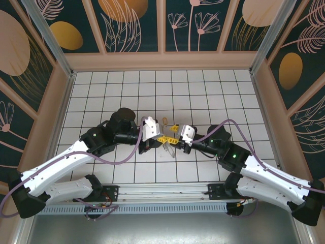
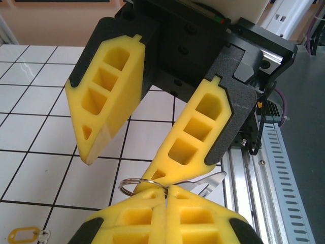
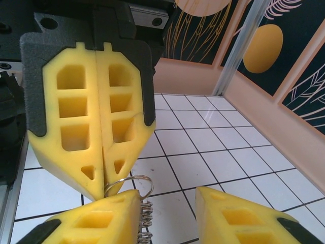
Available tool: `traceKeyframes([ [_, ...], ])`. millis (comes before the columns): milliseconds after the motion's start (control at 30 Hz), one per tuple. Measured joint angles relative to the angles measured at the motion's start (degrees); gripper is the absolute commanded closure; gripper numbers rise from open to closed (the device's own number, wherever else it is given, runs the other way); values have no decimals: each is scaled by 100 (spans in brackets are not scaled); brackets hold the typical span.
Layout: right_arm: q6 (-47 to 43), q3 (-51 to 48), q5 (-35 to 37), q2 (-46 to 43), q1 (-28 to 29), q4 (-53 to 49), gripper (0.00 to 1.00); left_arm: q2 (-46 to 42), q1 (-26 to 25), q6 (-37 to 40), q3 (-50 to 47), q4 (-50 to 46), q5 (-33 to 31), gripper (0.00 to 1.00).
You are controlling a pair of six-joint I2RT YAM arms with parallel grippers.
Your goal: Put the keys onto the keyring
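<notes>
While my left gripper point(image 2: 166, 192) is pressed tight together on the keyring point(image 2: 133, 179), the right gripper point(image 3: 167, 198) stands spread. I can see nothing between its fingers, and its nearer pad sits just beside the keys point(image 3: 146, 218). The two sets of fingertips meet tip to tip over the middle of the tiled floor point(image 1: 203, 91), and I judge the ring is held up off the tiles.

The ring pokes out of the left tips as most of a loop toward the right gripper. I cannot tell how its long axis runs, though only a small part of the loop is pinched in the pads. The keys hang off it in a stacked fringe, with their blades pointing down and toward the near edge in the overhead view.

Handling call: thin stiff wire, light, slick metal — it will likely twist in the soft pads if I nudge it sideways. The keys look loose and should swing. I'd take a key flat across its head, close to the ring — not by the blade tip. A yellow tag point(image 2: 23, 235) lies on the tiles, apart from all this.
</notes>
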Motion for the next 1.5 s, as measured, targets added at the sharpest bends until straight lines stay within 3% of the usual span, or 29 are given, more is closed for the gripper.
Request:
traceKeyframes([
  [400,-149,-2,-310,-31,35,-50,59,-13,-22,0,26,-197,243,100],
  [800,-144,-11,-415,-133,177,-138,61,-46,-66,-4,44,-304,442,100],
  [1167,319,-702,-247,-382,208,1121,63,-46,-103,-186,22,-35,435,74],
  [1367,455,-765,-68,-413,208,1311,64,-39,-101,-243,-24,184,424,73],
  [1500,511,-822,-17,-468,208,1425,67,-2,-96,-269,-24,339,393,80],
])
